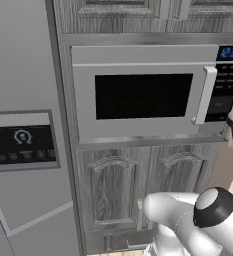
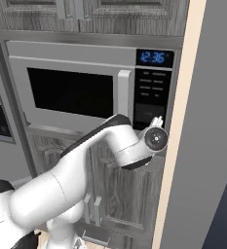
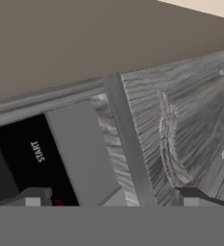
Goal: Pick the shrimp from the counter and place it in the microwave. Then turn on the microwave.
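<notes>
step: start-press | microwave door closed, shrimp unseen, judged inside | gripper jaws wide, holding nothing, tips just off the keypad lower edge by the START label | judged posed there to push with 1 fingertip

Silver-grey microwave, black window, blue display

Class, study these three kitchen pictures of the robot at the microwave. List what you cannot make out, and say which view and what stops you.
- Microwave interior: both base views, door shut and window black, so any shrimp inside is unseen.
- Keypad labels: right base view, too small; the arm covers its bottom.
- Gripper contact with the START button: hand view, fingertips seen straight on, so their depth is unclear.
</notes>
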